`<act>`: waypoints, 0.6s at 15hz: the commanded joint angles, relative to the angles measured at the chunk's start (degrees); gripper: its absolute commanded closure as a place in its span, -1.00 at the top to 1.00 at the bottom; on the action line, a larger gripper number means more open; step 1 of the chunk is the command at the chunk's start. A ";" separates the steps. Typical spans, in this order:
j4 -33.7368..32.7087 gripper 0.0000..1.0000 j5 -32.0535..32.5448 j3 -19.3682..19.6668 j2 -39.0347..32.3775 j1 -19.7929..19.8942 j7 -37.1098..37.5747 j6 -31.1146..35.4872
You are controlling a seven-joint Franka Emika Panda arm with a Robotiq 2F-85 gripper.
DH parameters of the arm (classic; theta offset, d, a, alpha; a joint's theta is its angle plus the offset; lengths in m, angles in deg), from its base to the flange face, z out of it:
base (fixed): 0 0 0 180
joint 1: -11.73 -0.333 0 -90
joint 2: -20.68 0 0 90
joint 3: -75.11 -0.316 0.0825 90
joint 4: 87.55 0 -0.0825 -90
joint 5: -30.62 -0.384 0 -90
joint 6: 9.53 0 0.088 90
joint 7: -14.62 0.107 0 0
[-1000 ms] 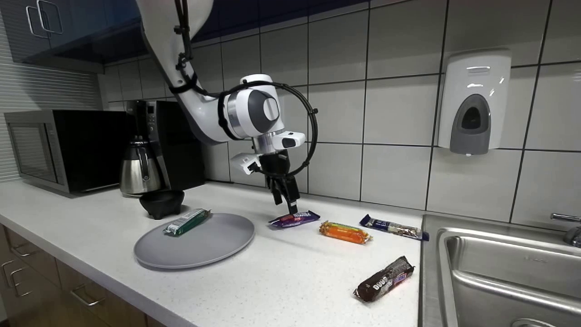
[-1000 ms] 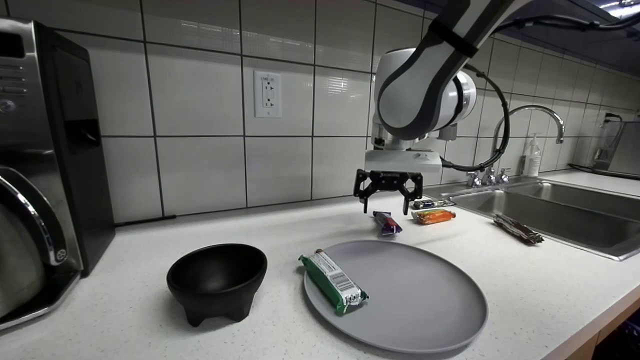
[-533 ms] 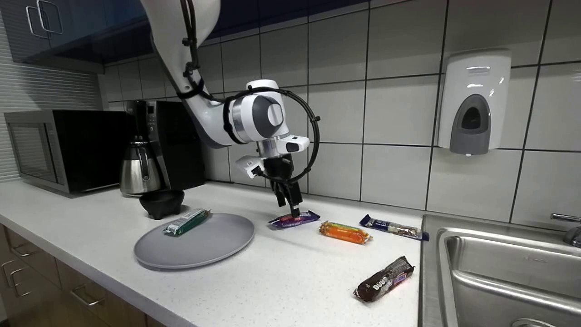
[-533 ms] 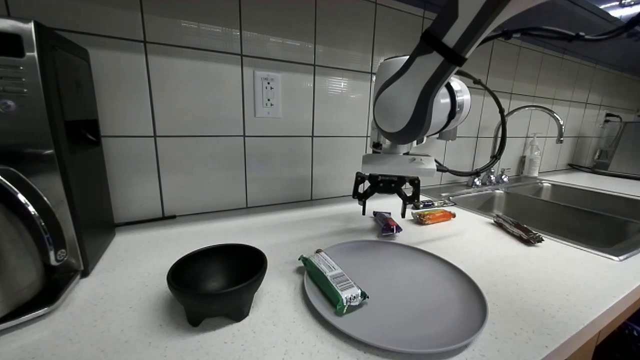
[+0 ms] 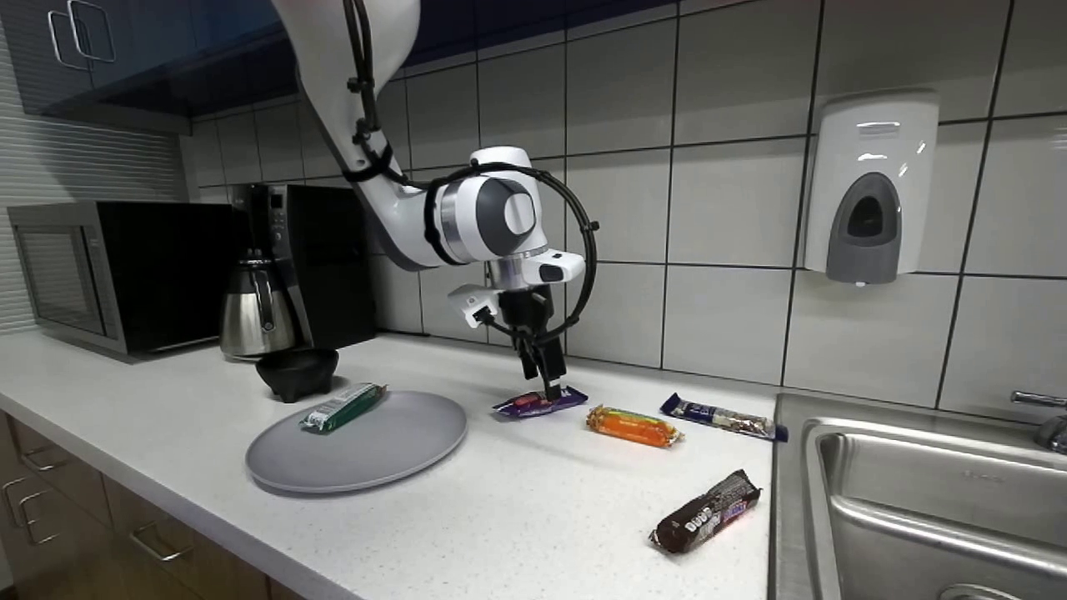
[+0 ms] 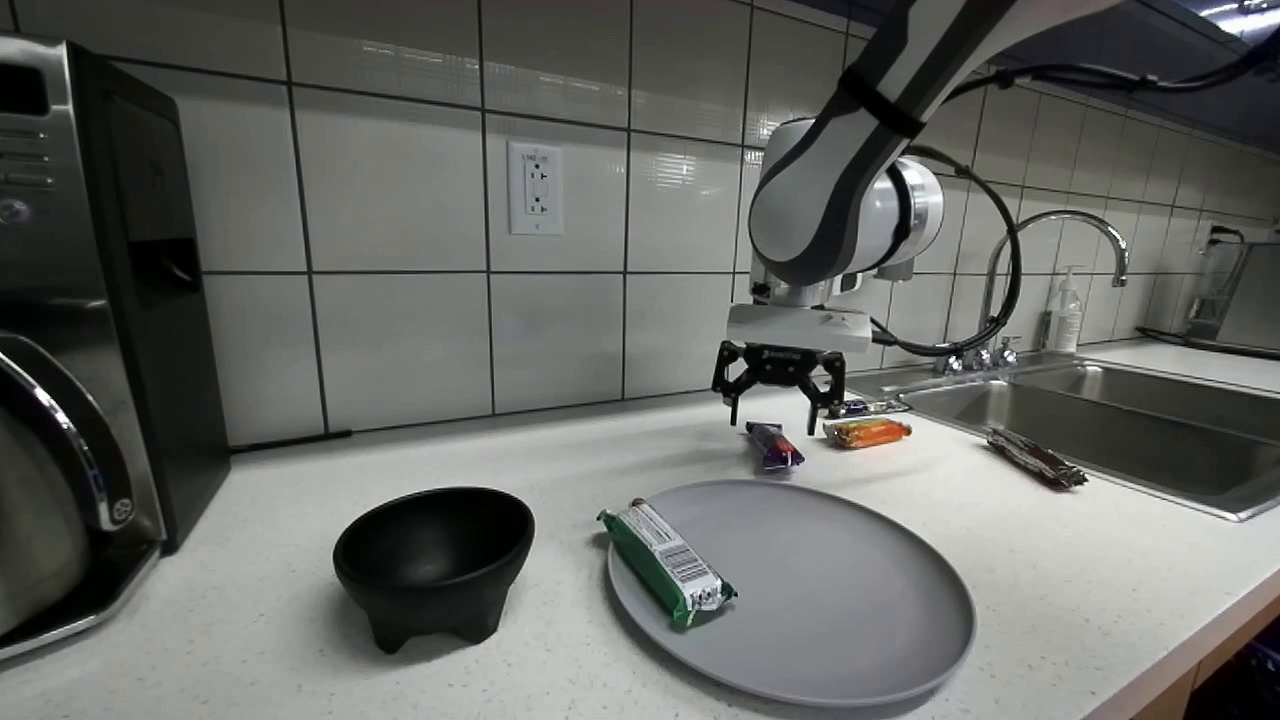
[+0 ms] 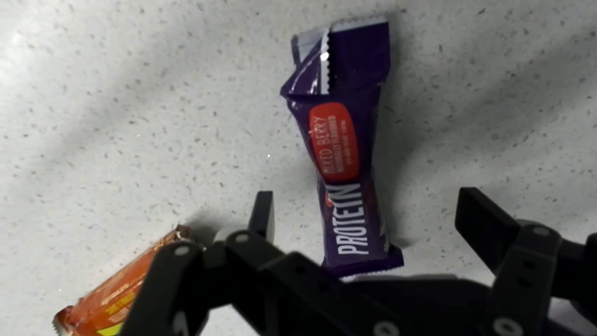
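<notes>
White wall tiles (image 5: pixel 617 208) stand behind a speckled counter (image 5: pixel 517 517); an exterior view shows a steel sink (image 5: pixel 917 458) at its right and, far to the left, a steel jug (image 5: pixel 257 321) whose contents are hidden. Nearer than the jug sits a black bowl (image 5: pixel 300 383), its smooth dark inside showing. Beside it, a round grey plate (image 5: pixel 367 462) carries a green bar (image 5: pixel 343 408) on its left part, one end reaching past the rim. Right of the plate, a purple protein bar (image 7: pixel 343 140) lies flat on the counter. Above it hangs the gripper (image 6: pixel 772 424), spread wide and with hold of nothing; in the wrist view its fingers (image 7: pixel 485 228) stand left and right of the bar, apart from it. Farther right come an orange bar (image 5: pixel 635 427), near the purple one, a blue bar (image 5: pixel 723 417) reaching the sink's edge, and a brown bar (image 5: pixel 707 513) toward the near side. A soap dispenser (image 5: pixel 871 179) hangs on the tiles, its contents out of sight.
</notes>
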 commanded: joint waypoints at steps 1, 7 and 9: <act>-2.60 1.00 -2.00 -0.70 -1.20 1.22 -1.79 -2.31; -4.09 1.00 -2.87 -0.70 -2.52 1.32 -2.02 -3.20; -4.42 1.00 -2.98 -0.66 -2.84 1.28 -1.92 -3.32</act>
